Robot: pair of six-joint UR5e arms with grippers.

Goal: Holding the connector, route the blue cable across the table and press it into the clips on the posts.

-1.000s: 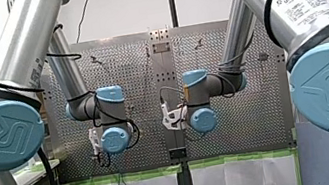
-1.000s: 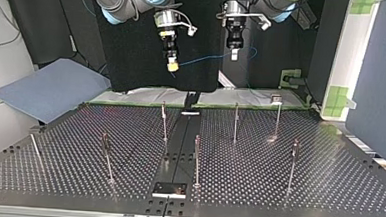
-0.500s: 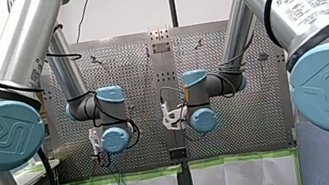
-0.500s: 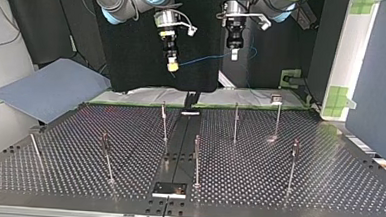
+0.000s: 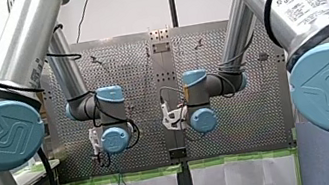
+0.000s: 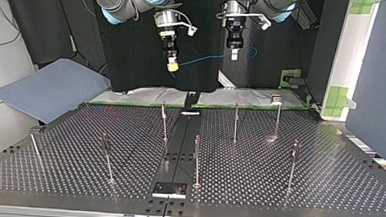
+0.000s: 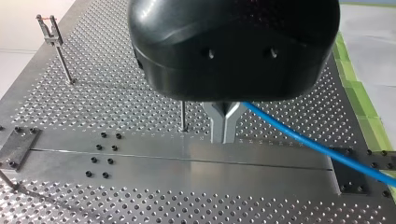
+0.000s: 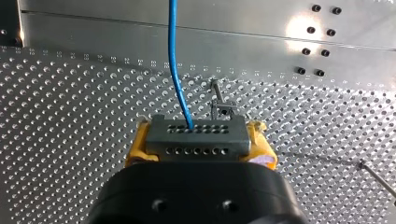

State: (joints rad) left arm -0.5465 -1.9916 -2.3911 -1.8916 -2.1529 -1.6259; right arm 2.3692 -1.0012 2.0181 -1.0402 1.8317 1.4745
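At the top view's left lies a blue sheet (image 6: 52,88), then the perforated table (image 6: 327,185) with thin posts (image 6: 196,159), while beyond its far edge my right hand (image 6: 172,66) clamps the connector (image 8: 195,135) and the blue cable (image 6: 203,60) runs right to my left hand (image 6: 234,54), pinched together on it.

Losing cable (image 8: 173,56) off edge ahead of right gripper (image 8: 200,136). Covering connector's (image 8: 163,140) near side with housing (image 8: 196,196). Hiding left gripper (image 6: 234,54) behind wrist (image 5: 115,139) at 8 o'clock, front view. Rendering clip (image 6: 276,99) at 3 o'clock, top view, too small.
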